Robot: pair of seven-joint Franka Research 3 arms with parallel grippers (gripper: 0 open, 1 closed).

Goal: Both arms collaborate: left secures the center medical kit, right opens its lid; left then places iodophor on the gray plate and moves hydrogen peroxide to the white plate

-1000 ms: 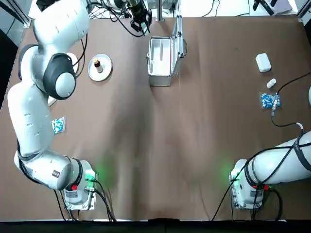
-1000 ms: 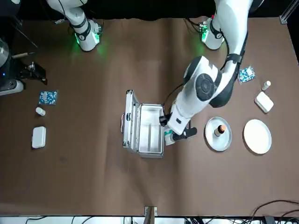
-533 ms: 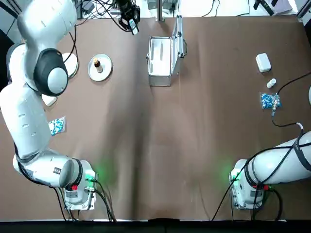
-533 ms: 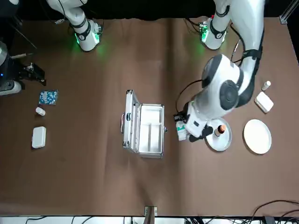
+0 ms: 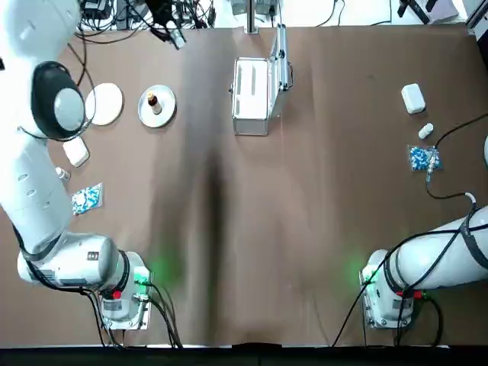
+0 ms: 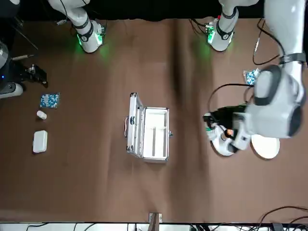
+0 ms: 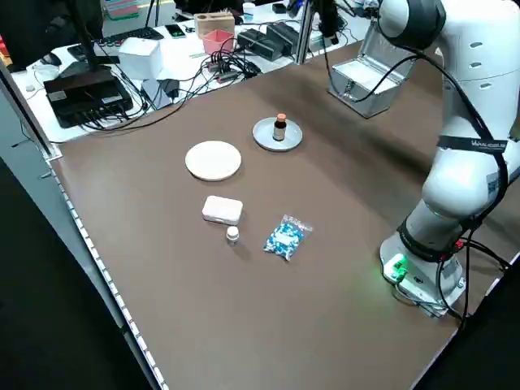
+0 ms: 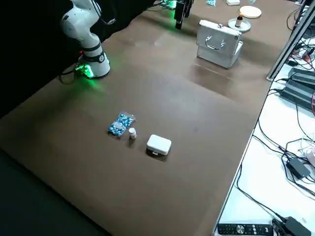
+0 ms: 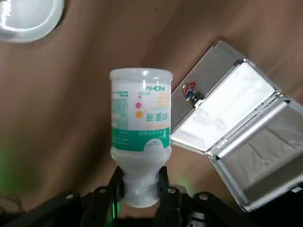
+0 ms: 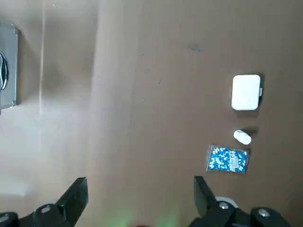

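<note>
Peroxide bottle [image 9: 140,142] has left the open kit [image 5: 255,95]: your left pincer [image 9: 140,182], clamped on it, has carried it past the gray plate [image 5: 165,113] toward the white plate [image 5: 104,103]. Right pincer [image 10: 137,198] idles apart.

overhead, front views share open kit [image 5: 258,95].

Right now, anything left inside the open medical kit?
The medical kit lies open, and its white tray looks empty in the top and front views. The left gripper holds the hydrogen peroxide; the iodophor stands on the gray plate. Nothing covers the tray.
</note>
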